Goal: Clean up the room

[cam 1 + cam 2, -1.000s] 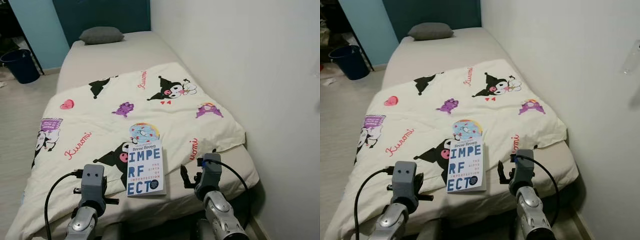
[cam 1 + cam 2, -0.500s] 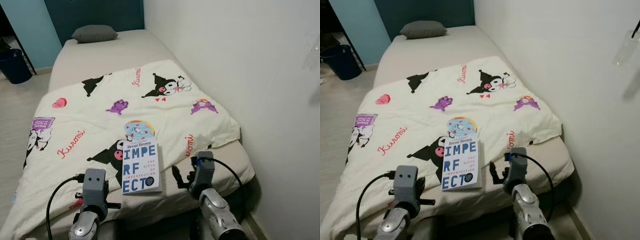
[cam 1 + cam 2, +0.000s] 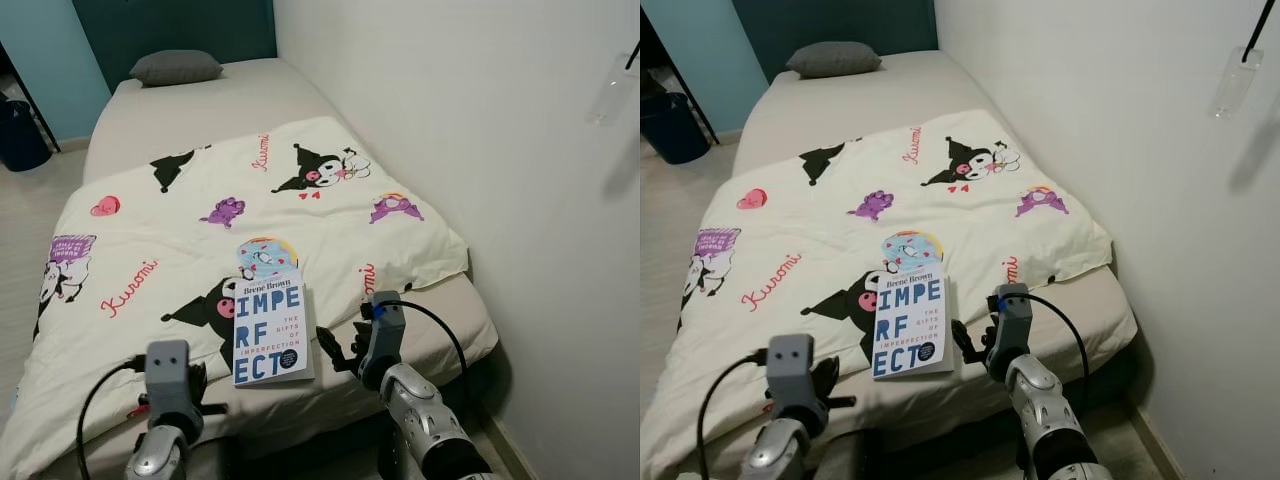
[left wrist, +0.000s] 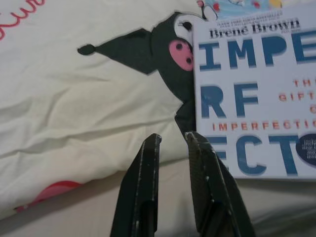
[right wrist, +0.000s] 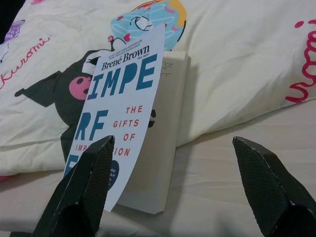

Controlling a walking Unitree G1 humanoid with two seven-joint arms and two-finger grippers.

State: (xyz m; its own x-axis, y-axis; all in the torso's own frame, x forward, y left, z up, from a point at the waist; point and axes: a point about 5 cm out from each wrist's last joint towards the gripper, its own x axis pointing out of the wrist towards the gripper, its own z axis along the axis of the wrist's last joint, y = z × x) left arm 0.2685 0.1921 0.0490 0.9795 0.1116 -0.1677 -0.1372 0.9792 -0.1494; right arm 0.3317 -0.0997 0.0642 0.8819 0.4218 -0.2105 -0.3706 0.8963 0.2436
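I have the book [image 3: 269,336] in front of me, a white paperback with blue block lettering, lying flat near the foot of the bed [image 3: 200,100] on the edge of the cartoon-print blanket [image 3: 180,230]. Compared with a second ago the whole scene has slid left and the wall [image 3: 480,130] takes up more of the picture, so that is my head camera turning, not the book moving; it sits on the same black cartoon figure as before.

My right gripper [image 3: 340,352] has come in closer to the book's right edge than it was a second ago. Its fingers are spread wide and hold nothing; in the right wrist view one finger [image 5: 84,187] overlaps the lower corner of the cover while the other [image 5: 271,182] is over bare sheet well to the side. I cannot tell whether it touches the cover.

My left gripper [image 4: 173,143] hovers just off the book's lower left corner, fingers nearly together with a narrow gap, empty.

A grey pillow [image 3: 176,67] lies at the head of the bed, and a dark bin [image 3: 20,133] stands on the floor beside it.
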